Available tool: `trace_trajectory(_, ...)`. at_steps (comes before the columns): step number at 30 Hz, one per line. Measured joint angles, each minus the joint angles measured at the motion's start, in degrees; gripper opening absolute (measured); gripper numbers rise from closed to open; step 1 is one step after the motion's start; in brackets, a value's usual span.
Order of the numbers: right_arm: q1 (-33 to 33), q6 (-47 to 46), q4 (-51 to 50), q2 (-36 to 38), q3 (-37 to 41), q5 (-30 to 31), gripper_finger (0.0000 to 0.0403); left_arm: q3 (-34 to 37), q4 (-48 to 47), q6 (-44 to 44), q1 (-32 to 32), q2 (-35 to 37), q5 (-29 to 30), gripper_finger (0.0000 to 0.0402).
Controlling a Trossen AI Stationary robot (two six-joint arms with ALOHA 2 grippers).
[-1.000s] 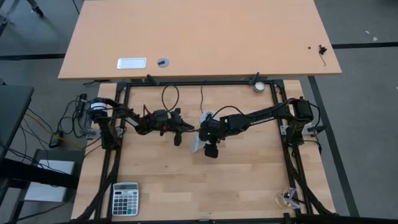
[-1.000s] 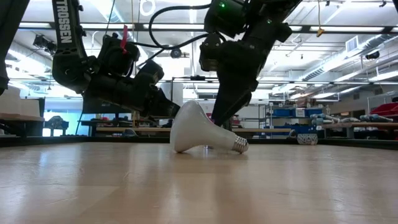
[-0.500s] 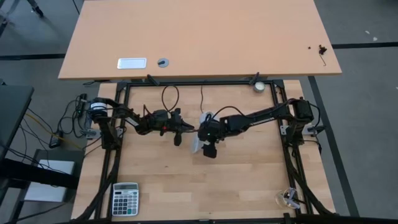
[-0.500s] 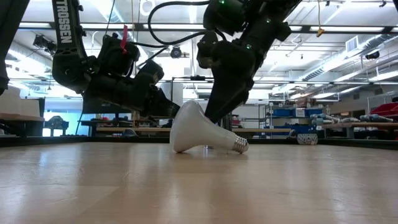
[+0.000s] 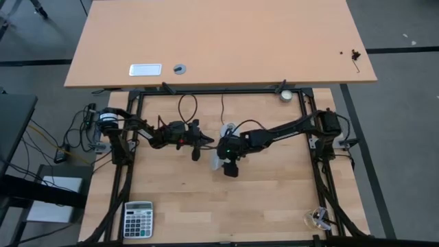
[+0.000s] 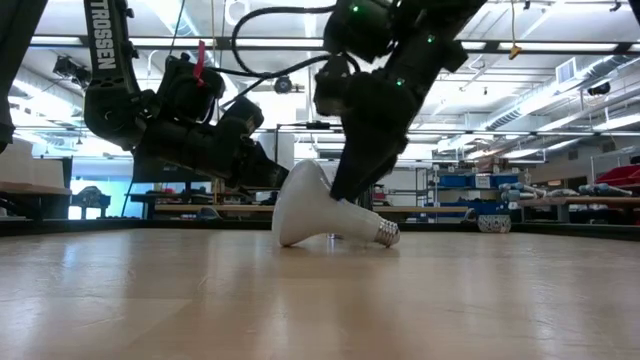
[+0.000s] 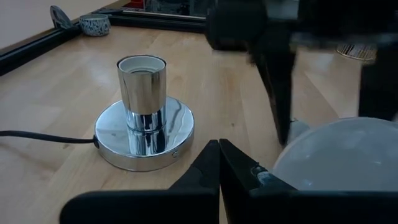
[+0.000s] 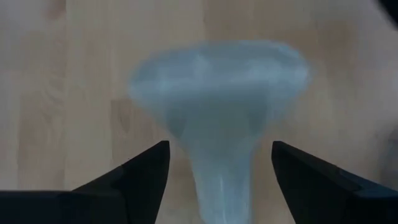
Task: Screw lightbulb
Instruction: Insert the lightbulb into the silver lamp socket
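The right gripper (image 8: 217, 180) is straddling the lightbulb's (image 6: 320, 210) neck, fingers spread wide; the bulb is lying on the table (image 6: 320, 300) directly beneath. The left gripper (image 7: 219, 163), closed and empty, is waiting beside. Uneven closing risks rolling the bulb away.

Bright overhead lab lights; lightbulb (image 8: 217, 99) blurry close-up; socket (image 7: 142, 99) glare.

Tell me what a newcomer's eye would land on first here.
The white lightbulb lying on its side mid-table, with the right gripper open and straddling its narrow neck from above. Just beside it, the left gripper is shut, pointing toward the shiny silver socket base standing upright with its black cord trailing off.
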State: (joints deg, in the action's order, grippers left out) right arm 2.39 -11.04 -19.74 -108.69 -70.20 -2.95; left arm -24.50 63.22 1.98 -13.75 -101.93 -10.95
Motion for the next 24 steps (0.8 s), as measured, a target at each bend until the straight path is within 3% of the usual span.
trace_trajectory(11, 0.2, 0.7, 3.2, -4.8, 0.0, -1.6, 0.0268, 0.0, -0.1, 0.0, 0.0, 0.0, 0.0, 0.0004)
trace_trajectory(20, 0.1, 2.7, 5.5, -5.5, 0.0, -1.7, 0.0161, 0.0, 0.3, -0.2, 0.0, 0.0, 0.2, 0.0004)
trace_trajectory(24, 0.0, 4.4, 5.6, -3.7, -0.1, -1.7, 0.0159, 0.1, 3.3, -0.4, 0.0, 0.0, 2.9, 0.0004)
